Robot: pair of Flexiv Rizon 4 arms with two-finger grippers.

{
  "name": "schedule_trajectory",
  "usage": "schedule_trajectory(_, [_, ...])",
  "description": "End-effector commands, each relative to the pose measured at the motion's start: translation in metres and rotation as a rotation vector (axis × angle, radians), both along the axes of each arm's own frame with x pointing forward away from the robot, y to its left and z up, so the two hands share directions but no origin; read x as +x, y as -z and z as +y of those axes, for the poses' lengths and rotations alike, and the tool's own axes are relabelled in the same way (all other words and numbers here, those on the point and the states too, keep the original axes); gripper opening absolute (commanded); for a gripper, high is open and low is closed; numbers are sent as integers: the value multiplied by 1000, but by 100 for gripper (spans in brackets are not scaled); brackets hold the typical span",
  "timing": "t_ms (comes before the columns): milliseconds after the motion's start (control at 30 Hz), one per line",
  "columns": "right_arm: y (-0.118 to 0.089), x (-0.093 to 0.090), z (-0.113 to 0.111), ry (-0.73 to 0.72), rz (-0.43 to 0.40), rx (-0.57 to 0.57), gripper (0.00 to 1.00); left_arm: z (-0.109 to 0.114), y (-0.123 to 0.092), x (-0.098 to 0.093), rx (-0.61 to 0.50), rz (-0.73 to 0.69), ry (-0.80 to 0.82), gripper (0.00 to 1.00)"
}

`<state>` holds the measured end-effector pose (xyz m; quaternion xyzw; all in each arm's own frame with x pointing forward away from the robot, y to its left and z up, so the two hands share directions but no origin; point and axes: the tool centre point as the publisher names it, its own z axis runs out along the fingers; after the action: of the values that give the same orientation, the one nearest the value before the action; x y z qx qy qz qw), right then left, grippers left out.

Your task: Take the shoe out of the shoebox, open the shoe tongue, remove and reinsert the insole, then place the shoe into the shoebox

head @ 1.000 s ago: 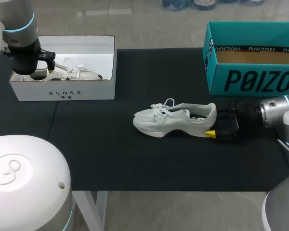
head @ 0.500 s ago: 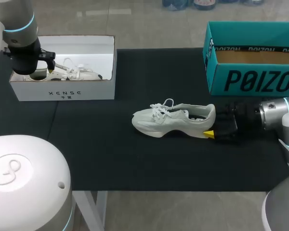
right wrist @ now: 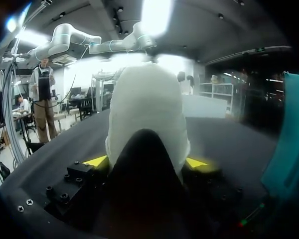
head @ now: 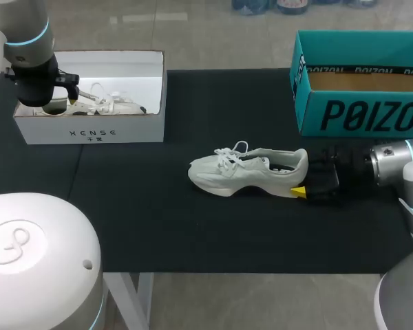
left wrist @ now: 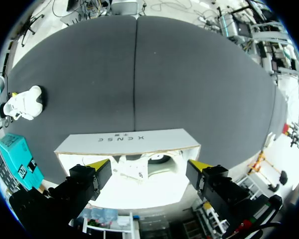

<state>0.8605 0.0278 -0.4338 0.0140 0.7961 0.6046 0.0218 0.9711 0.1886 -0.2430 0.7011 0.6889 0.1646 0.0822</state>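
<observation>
We are working on the shoe (head: 248, 170), which is lying on its sole in the middle of the table (head: 158, 220), toe pointing toward our left side and heel just in front of the teal shoebox (head: 358, 113). Our right gripper (right wrist: 147, 162) is gripping it from behind, its yellow tips pressing on the two sides of the heel, so we are judging the shoe to be out of its box and the tongue step to be in hand.

Our left gripper (left wrist: 149, 165) is hovering with its tips wide apart over one end of the white shoebox (head: 89, 130), where a second shoe (head: 113, 105) is lying, well apart from the shoe we are handling.

To do this well, we are thinking the right gripper should be pinning the heel low and firmly so the shoe is not sliding. The left gripper should be coming across to the laces, pinching only the tongue's upper edge and drawing it up and toward the toe without snagging a loop.
</observation>
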Motion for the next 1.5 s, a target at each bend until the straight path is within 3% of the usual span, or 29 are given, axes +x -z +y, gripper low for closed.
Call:
schedule_trajectory(33, [5, -3, 4, 1, 1, -3, 0, -48, -16, -12, -27, 16, 33, 100])
schedule_trajectory(133, [5, -3, 4, 1, 1, -3, 0, -82, -21, -23, -46, 51, 32, 100])
schedule_trajectory(233, [5, -3, 4, 1, 1, -3, 0, -109, -20, -31, -17, 112, -72, 100])
schedule_trajectory(300, [5, -3, 4, 1, 1, -3, 0, -129, -16, -35, 56, 146, -254, 100])
schedule_trajectory(367, [5, -3, 4, 1, 1, -3, 0, -142, -13, -37, 50, 192, -358, 100])
schedule_trajectory(967, [5, -3, 4, 1, 1, -3, 0, -142, -13, -37, 50, 192, -358, 100])
schedule_trajectory(1067, [5, -3, 4, 1, 1, -3, 0, -181, 0, -39, -146, 115, -773, 100])
schedule_trajectory(1100, [5, -3, 4, 1, 1, -3, 0, -190, 0, -43, -214, 190, -911, 100])
schedule_trajectory(1200, [5, -3, 4, 1, 1, -3, 0, -209, -3, -57, -445, 275, -1234, 100])
schedule_trajectory(1267, [5, -3, 4, 1, 1, -3, 0, -219, -4, -67, -577, 203, -1388, 100])
schedule_trajectory(1333, [5, -3, 4, 1, 1, -3, 0, -230, 1, -75, -630, 334, -1511, 100])
schedule_trajectory(1367, [5, -3, 4, 1, 1, -3, 0, -238, 7, -78, -679, 215, -1601, 100])
schedule_trajectory(1400, [5, -3, 4, 1, 1, -3, 0, -247, 16, -83, -677, 191, -1662, 100])
schedule_trajectory(1500, [5, -3, 4, 1, 1, -3, 0, -247, 16, -83, -677, 191, -1662, 100])
